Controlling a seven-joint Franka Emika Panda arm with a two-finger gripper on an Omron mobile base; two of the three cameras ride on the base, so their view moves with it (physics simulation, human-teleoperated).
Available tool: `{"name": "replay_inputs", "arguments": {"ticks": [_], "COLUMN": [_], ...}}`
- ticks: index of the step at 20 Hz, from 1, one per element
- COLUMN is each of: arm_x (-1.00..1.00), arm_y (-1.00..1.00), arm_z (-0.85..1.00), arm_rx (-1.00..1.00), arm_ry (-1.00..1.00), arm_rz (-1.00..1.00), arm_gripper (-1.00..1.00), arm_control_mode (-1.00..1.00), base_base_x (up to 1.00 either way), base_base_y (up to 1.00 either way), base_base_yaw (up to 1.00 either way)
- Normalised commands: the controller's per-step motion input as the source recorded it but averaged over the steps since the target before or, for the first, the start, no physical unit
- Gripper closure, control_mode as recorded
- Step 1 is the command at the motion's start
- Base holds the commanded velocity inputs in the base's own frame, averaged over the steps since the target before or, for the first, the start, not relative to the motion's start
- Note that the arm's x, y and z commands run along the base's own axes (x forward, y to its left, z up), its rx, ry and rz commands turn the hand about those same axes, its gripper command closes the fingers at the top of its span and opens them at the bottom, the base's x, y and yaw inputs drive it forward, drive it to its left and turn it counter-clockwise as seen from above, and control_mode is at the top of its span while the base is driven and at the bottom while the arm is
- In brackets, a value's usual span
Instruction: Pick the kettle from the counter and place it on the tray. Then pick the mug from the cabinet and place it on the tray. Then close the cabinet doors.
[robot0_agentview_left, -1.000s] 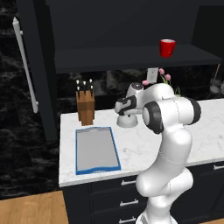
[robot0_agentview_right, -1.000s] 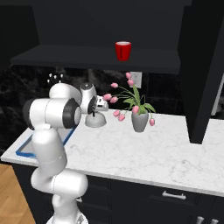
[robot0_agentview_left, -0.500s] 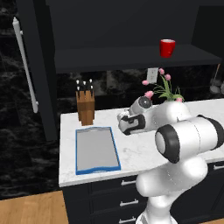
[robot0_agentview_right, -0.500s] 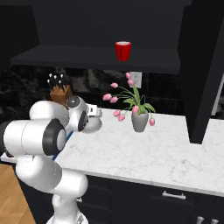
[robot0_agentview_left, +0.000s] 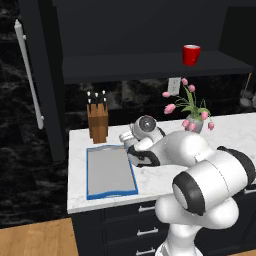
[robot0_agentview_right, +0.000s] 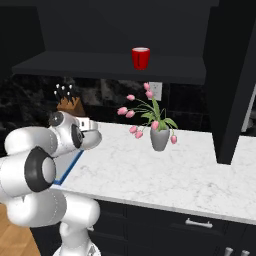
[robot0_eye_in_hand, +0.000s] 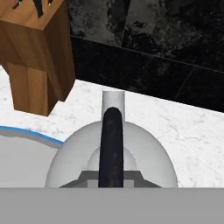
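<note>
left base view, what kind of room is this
A kitchen, rendered rather than real by the look of it. A white marble counter runs over dark drawers, a wooden knife block stands by the dark backsplash, and a red mug sits on the open cabinet shelf.

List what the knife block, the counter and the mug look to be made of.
Knife block: apparently wood, matte; warm brown with grain-like streaks, clearest in the hand view.
Counter: looks like polished marble or an imitation; white with faint grey veining.
Mug: possibly glazed ceramic or plastic; uniform bright red, smooth, too small to tell apart.
</note>
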Motion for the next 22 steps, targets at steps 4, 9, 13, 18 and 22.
{"name": "replay_inputs", "arguments": {"ticks": [4, 9, 13, 18, 22], "arm_x": [0.0, 0.0, 0.0, 0.02, 0.2], "arm_y": [0.89, 0.61, 0.4, 0.26, 0.23], "arm_z": [-0.01, -0.19, -0.33, -0.38, -0.25], "arm_rx": [-0.01, 0.0, 0.01, 0.03, 0.06], "arm_ry": [0.04, 0.03, 0.0, 0.0, 0.02], "arm_rz": [0.0, 0.0, 0.02, 0.02, 0.0], "arm_gripper": [1.0, 1.0, 1.0, 1.0, 1.0], "arm_control_mode": [-1.0, -1.0, -1.0, -1.0, -1.0], "base_base_x": [0.0, 0.0, 0.0, 0.0, 0.0], "base_base_y": [0.0, 0.0, 0.0, 0.0, 0.0], "base_base_yaw": [0.0, 0.0, 0.0, 0.0, 0.0]}}
